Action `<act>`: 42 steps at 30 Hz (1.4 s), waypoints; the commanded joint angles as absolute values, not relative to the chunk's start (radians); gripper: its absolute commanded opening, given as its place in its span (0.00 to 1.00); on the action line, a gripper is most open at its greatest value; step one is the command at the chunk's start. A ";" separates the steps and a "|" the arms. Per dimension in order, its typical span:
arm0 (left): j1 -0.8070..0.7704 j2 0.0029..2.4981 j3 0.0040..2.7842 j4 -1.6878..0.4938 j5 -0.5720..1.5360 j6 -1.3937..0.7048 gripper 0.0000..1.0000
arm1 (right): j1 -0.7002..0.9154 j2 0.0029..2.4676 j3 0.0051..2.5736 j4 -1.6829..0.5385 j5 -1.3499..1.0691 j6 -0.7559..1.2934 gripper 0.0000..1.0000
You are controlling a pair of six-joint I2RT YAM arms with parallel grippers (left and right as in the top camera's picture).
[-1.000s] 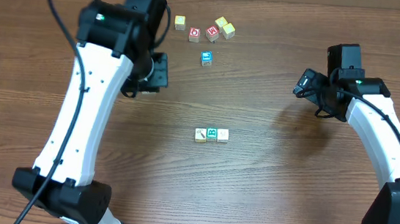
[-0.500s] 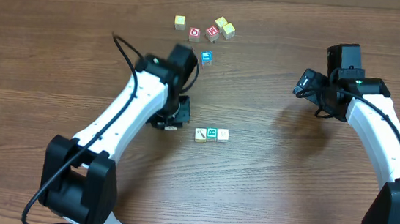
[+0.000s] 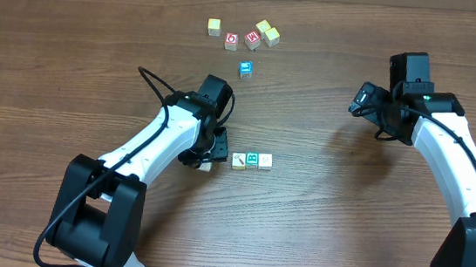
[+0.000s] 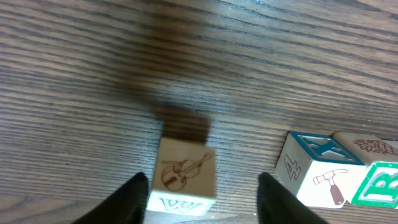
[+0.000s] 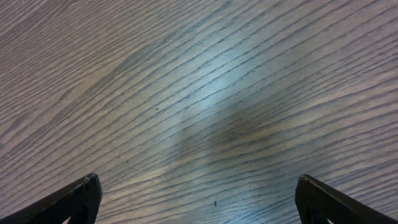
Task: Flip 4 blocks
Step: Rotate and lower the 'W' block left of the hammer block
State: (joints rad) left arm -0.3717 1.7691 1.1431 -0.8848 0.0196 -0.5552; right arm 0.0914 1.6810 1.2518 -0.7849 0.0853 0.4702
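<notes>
The left gripper (image 4: pixel 202 180) is spread around one violin block (image 4: pixel 185 177). Three more blocks (image 3: pixel 252 160) sit in a row just to its right. The right gripper (image 5: pixel 198 190) is spread wide.

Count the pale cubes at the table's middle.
4. Three touch in a row: the left cube, the green B cube, the right cube. The fourth cube lies apart, left of them, between the fingers of the left tool. Others may be hidden.

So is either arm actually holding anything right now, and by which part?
Nothing is held. The left tool straddles the violin-printed block with a clear gap on one side; the right tool hangs open over the table.
</notes>
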 commanded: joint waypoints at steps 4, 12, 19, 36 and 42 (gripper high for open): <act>-0.352 1.758 1.206 -0.931 0.023 -0.553 0.54 | 0.089 1.670 1.266 -0.780 0.088 0.466 1.00; -0.307 1.758 1.351 -1.119 -0.014 -0.516 0.11 | 0.089 1.670 1.266 -0.780 0.088 0.466 1.00; -0.309 1.760 1.276 -1.153 -0.112 -0.520 0.04 | 0.089 1.670 1.266 -0.780 0.088 0.466 1.00; -0.309 1.760 1.042 -0.882 0.048 -0.519 0.04 | 0.089 1.670 1.266 -0.780 0.088 0.466 1.00; -0.309 1.760 1.042 -0.875 0.122 -0.522 0.04 | 0.089 1.670 1.266 -0.780 0.088 0.466 1.00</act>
